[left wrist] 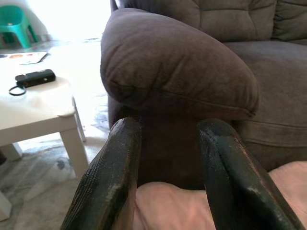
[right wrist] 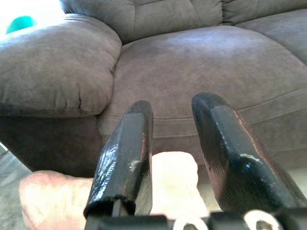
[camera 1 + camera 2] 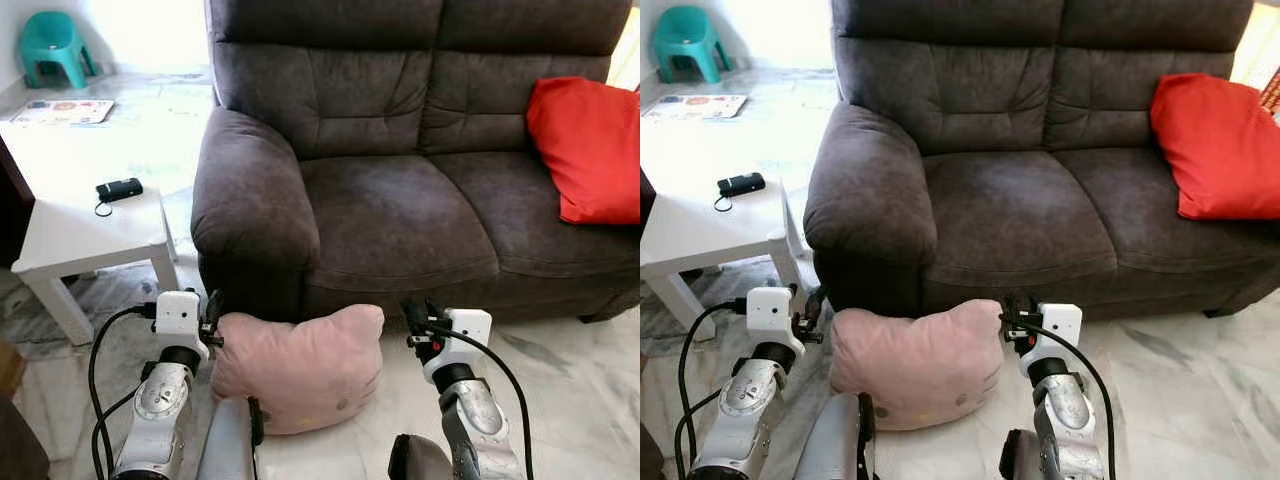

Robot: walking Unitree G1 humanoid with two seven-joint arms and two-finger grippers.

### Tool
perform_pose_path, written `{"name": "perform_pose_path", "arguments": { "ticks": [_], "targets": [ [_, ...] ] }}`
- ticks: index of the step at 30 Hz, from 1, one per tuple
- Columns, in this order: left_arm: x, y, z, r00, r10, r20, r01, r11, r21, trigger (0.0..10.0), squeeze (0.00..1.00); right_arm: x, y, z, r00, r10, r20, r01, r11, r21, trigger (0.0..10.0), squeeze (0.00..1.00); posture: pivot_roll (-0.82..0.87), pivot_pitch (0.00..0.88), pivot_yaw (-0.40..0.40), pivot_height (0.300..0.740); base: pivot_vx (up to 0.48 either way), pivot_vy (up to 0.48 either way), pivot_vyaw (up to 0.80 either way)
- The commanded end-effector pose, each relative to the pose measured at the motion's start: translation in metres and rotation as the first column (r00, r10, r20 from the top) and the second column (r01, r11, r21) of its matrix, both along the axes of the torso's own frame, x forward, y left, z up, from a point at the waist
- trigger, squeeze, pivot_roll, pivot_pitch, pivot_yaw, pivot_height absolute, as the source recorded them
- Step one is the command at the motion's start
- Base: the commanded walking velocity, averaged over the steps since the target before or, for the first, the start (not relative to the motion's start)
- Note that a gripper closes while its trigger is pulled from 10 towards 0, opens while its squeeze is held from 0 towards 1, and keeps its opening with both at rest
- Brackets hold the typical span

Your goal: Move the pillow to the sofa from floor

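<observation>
A pink pillow (image 3: 298,366) is lying on the pale marble floor (image 3: 570,390), pressed up against the front base of the dark grey sofa (image 3: 400,200), directly below its left armrest and left seat cushion. In the head views it is sitting at about 6 o'clock, low in the middle.

The pillow is being flanked by both arms. The left gripper (image 3: 212,318) is being held at the pillow's upper corner, at roughly 9 o'clock from the pillow, and its fingers (image 1: 108,177) are being kept apart with nothing between them; in the left wrist view the pillow's pink top edge is being seen lower than their tips, under the armrest. The right gripper (image 3: 418,315) is being held just beside the pillow's other upper corner, at roughly 3 o'clock from it, with its fingers (image 2: 125,158) likewise spread and empty.

A red cushion (image 3: 590,150) is resting on the sofa's right seat, leaning against the backrest, at about 2 o'clock. A white side table (image 3: 85,235) is standing at 9 o'clock beside the armrest, carrying a small black device (image 3: 118,189) with a cord. A teal plastic stool (image 3: 55,45) is standing far off at 11 o'clock, with a printed mat (image 3: 62,111) lying on the floor near it.
</observation>
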State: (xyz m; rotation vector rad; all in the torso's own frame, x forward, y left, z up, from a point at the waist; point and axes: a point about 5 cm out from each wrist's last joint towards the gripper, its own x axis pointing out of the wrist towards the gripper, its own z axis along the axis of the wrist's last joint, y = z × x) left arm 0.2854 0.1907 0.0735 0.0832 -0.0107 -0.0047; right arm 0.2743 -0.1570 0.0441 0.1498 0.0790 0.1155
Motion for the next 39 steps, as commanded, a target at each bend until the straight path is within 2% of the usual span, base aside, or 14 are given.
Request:
{"name": "perform_pose_path", "arguments": {
  "ticks": [1,5,15,28,31,39],
  "targets": [
    [0.002,-0.003,-0.001,1.0,-0.01,-0.015,0.01,1.0,-0.021,10.0,0.0,0.002,-0.002,0.006,1.0,0.008,0.029,-0.008,1.0,-0.013,10.0,0.0,0.07,0.0,-0.055,0.546,0.0,0.0,0.0],
    [0.002,-0.003,-0.001,1.0,-0.011,-0.016,0.011,1.0,-0.02,10.0,0.0,0.002,-0.001,0.007,0.999,0.022,0.034,-0.021,1.0,-0.023,10.0,0.0,0.07,0.0,-0.054,0.546,0.0,0.0,0.0],
    [0.003,0.001,-0.003,0.999,0.001,-0.038,-0.001,1.0,-0.01,10.0,0.0,0.001,0.002,0.007,0.999,0.038,0.038,-0.038,0.999,-0.015,10.0,0.0,0.07,0.0,-0.053,0.546,0.0,0.0,0.73],
    [0.003,-0.001,-0.006,0.998,-0.022,-0.059,0.02,0.999,-0.032,10.0,0.0,0.001,0.003,0.004,0.999,0.04,0.022,-0.04,0.999,0.0,10.0,0.0,0.08,0.0,-0.051,0.546,0.0,0.0,0.0],
    [0.002,-0.005,-0.009,0.996,-0.054,-0.073,0.05,0.997,-0.054,10.0,0.0,0.001,0.003,0.004,0.999,0.045,0.018,-0.045,0.999,-0.005,10.0,0.0,0.07,0.0,-0.051,0.546,0.266,0.0,0.0],
    [0.002,0.0,-0.013,0.994,-0.038,-0.103,0.031,0.997,-0.069,10.0,0.0,0.0,0.004,0.002,0.998,0.057,0.009,-0.057,0.998,-0.02,10.0,0.0,0.07,0.0,-0.05,0.546,0.322,0.0,0.0]
  ]
}}
